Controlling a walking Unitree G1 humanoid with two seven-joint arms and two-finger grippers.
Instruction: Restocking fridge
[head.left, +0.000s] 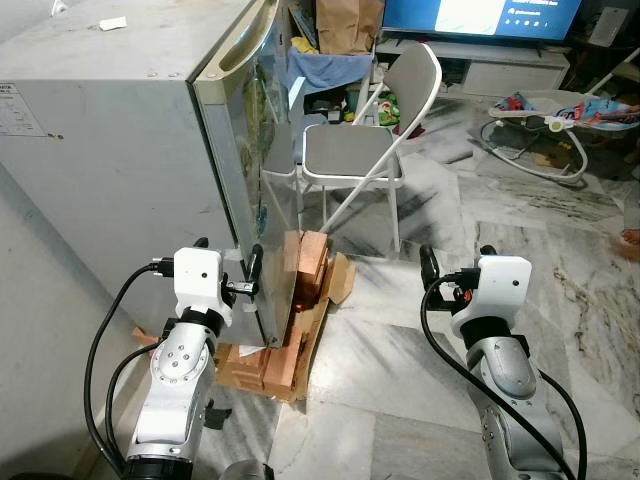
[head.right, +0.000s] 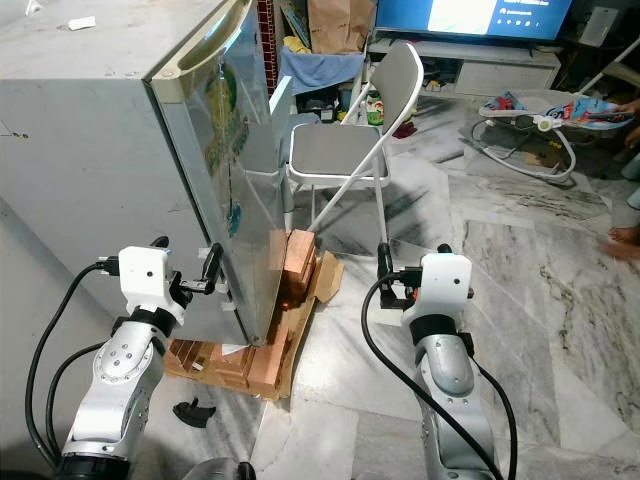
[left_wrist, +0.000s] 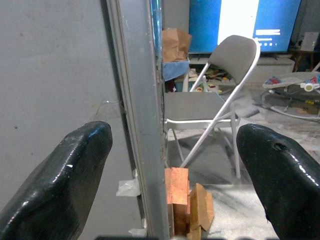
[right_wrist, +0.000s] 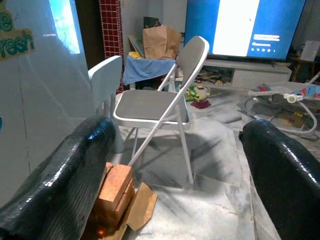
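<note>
Left hand (head.left: 250, 275) spread wide astride the closed door edge of the grey metal fridge (head.left: 120, 150), right hand (head.left: 428, 268) wide and idle beside it; fingers may slip off, door staying shut.

Both silver arms rise from the bottom of the head view, elbows bent, white wrist blocks uppermost, black cables looping from each wrist.

The left pincer (head.left: 252, 272) sits at about nine o'clock, forearm angled toward one o'clock. Its two long black fingers (left_wrist: 70, 175) stand wide apart in the wrist view, nothing held between them.

The right pincer (head.left: 430, 268) sits at about three o'clock, raised free. Its fingers (right_wrist: 65, 175) likewise look spread wide, though the head view shows them poorly.
</note>
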